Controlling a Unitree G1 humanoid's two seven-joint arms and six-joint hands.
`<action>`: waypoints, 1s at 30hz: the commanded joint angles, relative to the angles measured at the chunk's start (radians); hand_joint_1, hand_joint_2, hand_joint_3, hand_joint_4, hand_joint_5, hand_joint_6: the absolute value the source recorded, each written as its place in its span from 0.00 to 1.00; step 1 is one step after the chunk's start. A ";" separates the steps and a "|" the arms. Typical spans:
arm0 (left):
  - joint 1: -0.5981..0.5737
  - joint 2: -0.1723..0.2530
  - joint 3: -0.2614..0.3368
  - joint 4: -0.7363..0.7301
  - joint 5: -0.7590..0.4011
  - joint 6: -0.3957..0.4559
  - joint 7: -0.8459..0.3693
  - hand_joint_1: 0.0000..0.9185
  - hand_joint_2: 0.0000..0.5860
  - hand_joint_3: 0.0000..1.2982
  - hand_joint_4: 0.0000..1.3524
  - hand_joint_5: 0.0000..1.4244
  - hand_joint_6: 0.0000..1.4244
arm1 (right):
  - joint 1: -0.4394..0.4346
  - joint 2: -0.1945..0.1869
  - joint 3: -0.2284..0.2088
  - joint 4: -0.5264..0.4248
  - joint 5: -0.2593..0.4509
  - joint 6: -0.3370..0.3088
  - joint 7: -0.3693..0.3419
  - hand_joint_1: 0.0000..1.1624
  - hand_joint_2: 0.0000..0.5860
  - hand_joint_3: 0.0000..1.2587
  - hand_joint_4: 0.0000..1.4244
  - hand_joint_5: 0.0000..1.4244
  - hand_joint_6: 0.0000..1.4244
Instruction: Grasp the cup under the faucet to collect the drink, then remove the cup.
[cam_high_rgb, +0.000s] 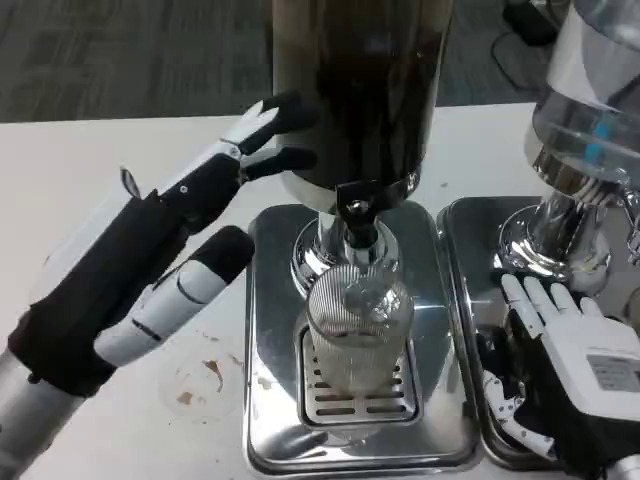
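Left hand (165, 250): raised above the desk (100, 150) to the left of the dispenser, fingers (265, 125) spread and extended toward the dark dispenser tank (360, 90), nothing held. No contact with the cup visible; fingertips near or against the tank wall, contact not determinable.

Right hand (570, 375): lowered onto the right-hand drip tray (470, 240), back facing up, fingers extended toward the base of the second dispenser (560, 240). Nothing seen in its hold; underside of the fingers hidden, so degree of closure not fully determinable, though fingers appeared apart and straight.

Cup (357, 330): clear, ribbed, upright on the slotted grate (355, 395) of the centre drip tray (270, 300), directly beneath the faucet (358, 215). Ungrasped by either hand. Fill level not readable through the ribbed wall; no stream visible from the faucet.

Task status, judged: cup positioned under the faucet, grasp not yet made. Collection of the drink not confirmed. Remaining: closing a hand around the cup, operating the faucet, lifting the cup clear of the tray.

Brown stains (205, 380) noted on the desk beside the centre tray, left side.
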 joint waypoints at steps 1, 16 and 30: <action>-0.027 0.002 -0.030 -0.006 -0.045 0.076 -0.066 0.00 0.37 0.11 0.00 0.12 0.09 | 0.023 0.012 0.000 -0.023 -0.007 0.015 -0.001 0.33 0.98 0.00 0.00 0.00 0.00; -0.046 0.019 -0.043 -0.013 -0.059 0.191 -0.187 0.00 0.36 0.10 0.00 0.11 0.09 | -0.001 0.025 0.005 -0.015 -0.011 0.021 0.007 0.33 0.98 0.00 0.00 0.00 0.00; -0.065 0.094 -0.054 -0.026 -0.013 0.192 -0.255 0.00 0.38 0.15 0.01 0.12 0.08 | 0.012 0.040 -0.003 -0.011 -0.003 0.025 -0.010 0.33 0.98 0.00 0.00 0.00 0.00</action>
